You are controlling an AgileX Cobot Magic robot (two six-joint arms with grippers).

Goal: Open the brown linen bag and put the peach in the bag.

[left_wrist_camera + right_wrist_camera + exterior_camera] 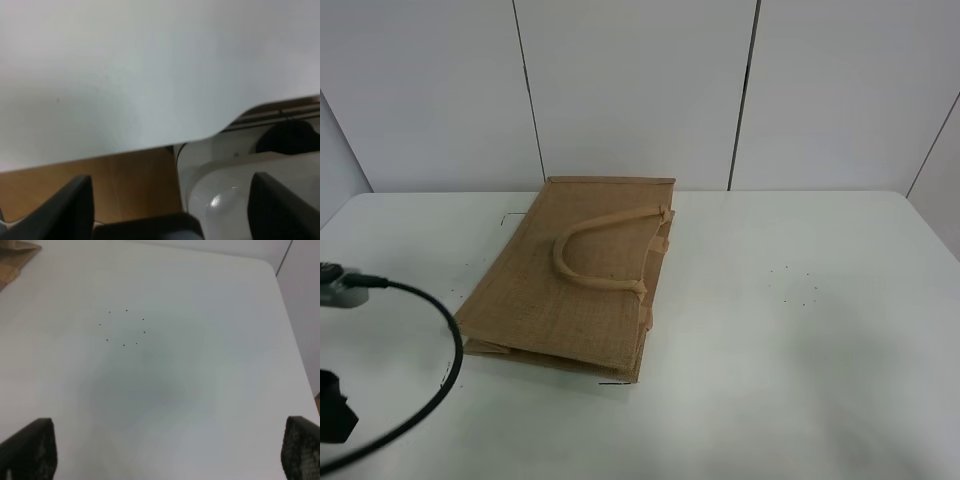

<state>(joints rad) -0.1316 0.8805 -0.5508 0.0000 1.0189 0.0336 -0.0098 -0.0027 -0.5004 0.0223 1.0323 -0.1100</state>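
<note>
The brown linen bag point(570, 285) lay flat, coarse tan weave, looped handles uppermost. Both the left gripper point(170, 207) and the right gripper point(167, 450) stood wide apart, holding nothing.

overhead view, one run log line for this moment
bag: flat, closed | peach: not visible | left pincer: open, empty | right pincer: open, empty

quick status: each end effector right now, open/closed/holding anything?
Left end effector: open, fingers spread wide, holding nothing, over the table edge.
Right end effector: open, holding nothing, above bare table.
</note>
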